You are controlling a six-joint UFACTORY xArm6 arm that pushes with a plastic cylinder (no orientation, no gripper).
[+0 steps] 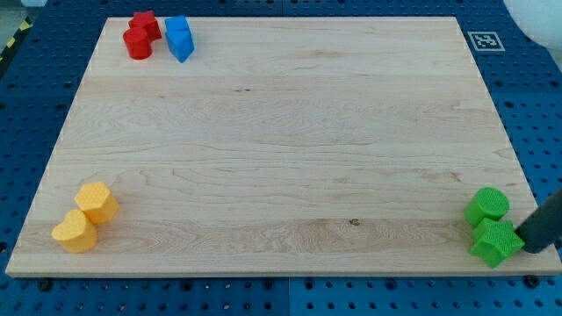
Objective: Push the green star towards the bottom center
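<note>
Blocks sit in pairs at three corners of the wooden board. At the view's lower left, two yellow blocks touch: a yellow hexagon and, below it, a rounder yellow block whose shape I can't quite read. At the upper left, two red blocks huddle together, a red star-like block and a red cylinder, with two blue blocks just beside them on the right.

Far over at the lower right corner stands a green cylinder, and right below it, touching, the green star, very near the board's right and bottom edges. The rod comes in from the view's right, and my tip rests against or just beside the star's right side. There are no fingers here, only a bare rod, so nothing is spread or pinching.

The risk, as I judge it, is the star turning off the tip and sliding over the bottom edge, since it sits so near the rim. An off-centre push could also drag the cylinder along. Otherwise the way leftward to the bottom centre looks open; the yellow pair is well apart.
</note>
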